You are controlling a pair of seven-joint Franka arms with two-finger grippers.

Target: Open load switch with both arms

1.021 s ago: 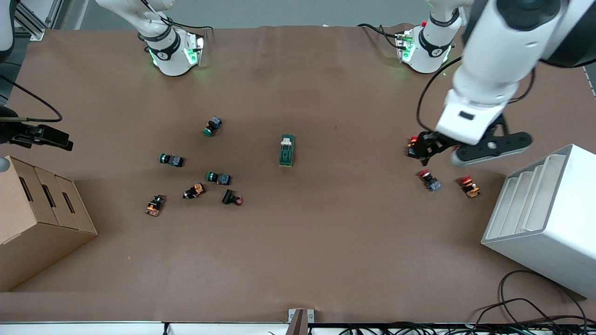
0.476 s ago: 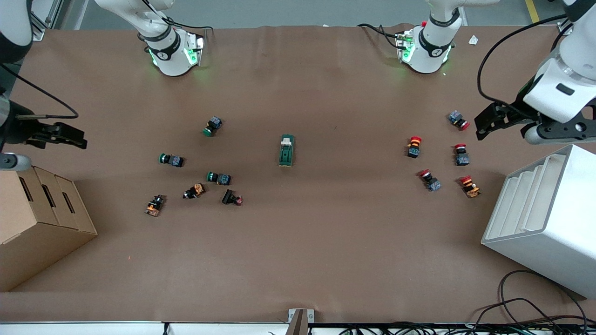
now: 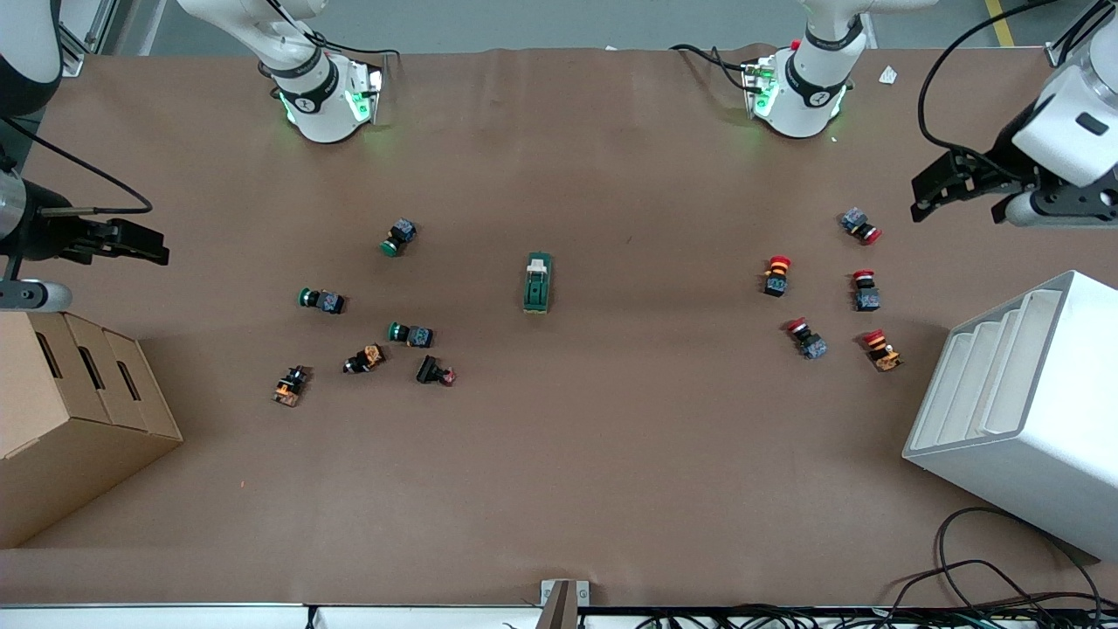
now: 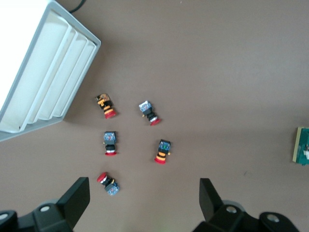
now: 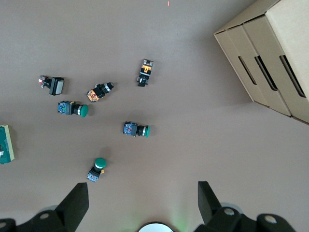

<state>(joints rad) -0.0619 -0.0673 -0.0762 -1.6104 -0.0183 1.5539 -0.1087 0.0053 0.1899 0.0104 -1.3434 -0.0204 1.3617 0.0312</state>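
Note:
The load switch (image 3: 538, 282), a dark green block with a cream handle piece, lies alone in the middle of the table. It shows at the edge of both wrist views (image 4: 303, 146) (image 5: 5, 144). My left gripper (image 3: 933, 196) hangs open and empty over the table's left-arm end, just past a red-capped button (image 3: 860, 225); in the left wrist view (image 4: 145, 205) its fingers stand wide apart. My right gripper (image 3: 147, 244) hovers open and empty at the right-arm end, above the cardboard box corner; the right wrist view (image 5: 142, 205) shows bare table between its fingers.
Several red-capped push buttons (image 3: 776, 273) lie toward the left arm's end, beside a white slotted rack (image 3: 1022, 411). Green-capped and other push buttons (image 3: 410, 334) are scattered toward the right arm's end, near a cardboard box (image 3: 70, 411). Cables lie at the front edge.
The left arm has swung up and away from over the red-capped buttons toward its end of the table. The right gripper has drifted slightly toward the table's middle. The load switch has not moved.

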